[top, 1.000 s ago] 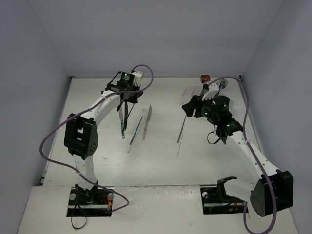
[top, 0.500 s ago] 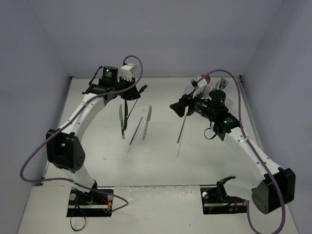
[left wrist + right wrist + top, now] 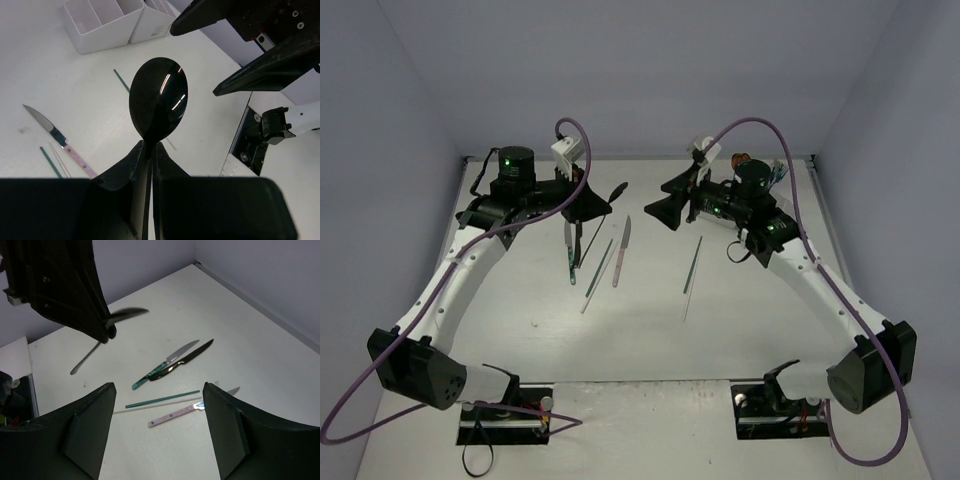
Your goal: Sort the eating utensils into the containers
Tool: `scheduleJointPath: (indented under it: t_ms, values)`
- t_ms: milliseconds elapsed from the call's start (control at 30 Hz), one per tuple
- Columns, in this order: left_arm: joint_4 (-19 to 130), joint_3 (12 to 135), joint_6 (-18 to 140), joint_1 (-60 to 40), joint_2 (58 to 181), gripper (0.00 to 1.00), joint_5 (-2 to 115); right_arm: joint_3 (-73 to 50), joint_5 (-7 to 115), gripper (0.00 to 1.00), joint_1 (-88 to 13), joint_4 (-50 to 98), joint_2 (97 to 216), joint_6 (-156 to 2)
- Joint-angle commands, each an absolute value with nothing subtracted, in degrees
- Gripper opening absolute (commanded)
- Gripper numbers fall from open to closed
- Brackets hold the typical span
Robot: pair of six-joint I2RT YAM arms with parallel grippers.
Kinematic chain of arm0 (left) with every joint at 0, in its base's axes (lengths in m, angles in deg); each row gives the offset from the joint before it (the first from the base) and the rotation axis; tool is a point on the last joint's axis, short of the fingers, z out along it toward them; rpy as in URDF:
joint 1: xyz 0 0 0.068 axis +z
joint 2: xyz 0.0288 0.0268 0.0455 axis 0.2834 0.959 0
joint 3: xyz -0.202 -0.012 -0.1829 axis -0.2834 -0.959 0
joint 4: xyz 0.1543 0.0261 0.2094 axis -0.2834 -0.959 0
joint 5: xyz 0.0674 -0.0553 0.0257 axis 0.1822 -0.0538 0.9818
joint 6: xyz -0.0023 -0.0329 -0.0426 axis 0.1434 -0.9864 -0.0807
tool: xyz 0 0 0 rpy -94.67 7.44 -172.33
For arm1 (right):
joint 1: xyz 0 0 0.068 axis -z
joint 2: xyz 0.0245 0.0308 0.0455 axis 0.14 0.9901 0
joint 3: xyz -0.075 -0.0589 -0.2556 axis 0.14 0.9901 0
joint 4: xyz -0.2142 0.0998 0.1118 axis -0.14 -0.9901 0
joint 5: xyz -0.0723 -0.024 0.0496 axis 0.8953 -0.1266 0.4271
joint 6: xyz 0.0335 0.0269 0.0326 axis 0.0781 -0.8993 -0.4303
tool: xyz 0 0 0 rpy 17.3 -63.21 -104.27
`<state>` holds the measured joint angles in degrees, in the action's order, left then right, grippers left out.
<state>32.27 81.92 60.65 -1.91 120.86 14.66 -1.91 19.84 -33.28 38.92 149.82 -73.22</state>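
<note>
**Black spoon up in the air, right claw gaping at it**

Standing next to this rig, reading the white table (image 3: 640, 330) like a clock from the arms' side.

The white containers (image 3: 102, 37) are out at roughly 1 o'clock, mostly tucked behind the right arm. The left gripper (image 3: 148, 150) is up near 11 o'clock, clenched tight on a black spoon (image 3: 159, 97). It pinches the spoon right at the neck, just under the bowl, with the handle trailing out the back. So the spoon's in the air near 12 o'clock, bowl aimed toward 1, well apart from the containers. The right gripper (image 3: 158, 390) faces it from about 1 o'clock, jaws spread wide with nothing between them.

Loose stuff lies around the middle of the table:
- a pink-handled knife (image 3: 622, 250)
- a green-handled knife (image 3: 569, 255) and a black knife (image 3: 579, 235), right beside each other toward 10 o'clock
- two green sticks (image 3: 692, 262), one on each side of the pink-handled knife

My guess on handling: the spoon's stiff and light, but that glossy finish looks slippery, and a thin handle can pivot in a pinch. The curved bowl is a lousy place to grab. I'd take hold on the flat handle, fairly near the neck so it doesn't swing.
</note>
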Motion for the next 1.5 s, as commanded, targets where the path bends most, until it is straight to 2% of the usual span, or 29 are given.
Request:
scheduleJointPath:
  t_ms: [0,300,433,600,867,1233,1467]
  values:
    - [32.81,81.87,63.18,-1.9,120.15,0.0,9.97,-7.83,17.2,0.68,-36.25,43.18,151.52,-73.63]
    - [29.85,80.75,66.74,-1.9,122.28,0.0,6.91,-8.95,15.87,0.7,-37.49,42.9,154.93,-72.42]
    - [28.97,80.29,67.67,-1.9,121.59,0.0,11.57,-10.31,15.12,0.69,-37.55,42.66,157.12,-74.15]
    - [29.07,78.43,70.38,-2.25,119.66,0.0,21.0,-10.3,20.46,0.69,-39.86,42.74,157.24,-79.61]
    - [30.7,76.43,72.38,-3.84,117.45,0.0,29.65,-12.06,33.56,0.67,-44.33,42.74,158.56,-93.03]
    - [38.19,71.57,71.09,-4.12,112.58,0.0,32.16,-11.21,41.84,0.64,-45.63,42.83,162.42,-105.81]
    - [39.17,70.94,71.02,-4.52,112.56,0.0,32.56,-14.81,41.22,0.64,-47.1,43.35,165.96,-109.31]
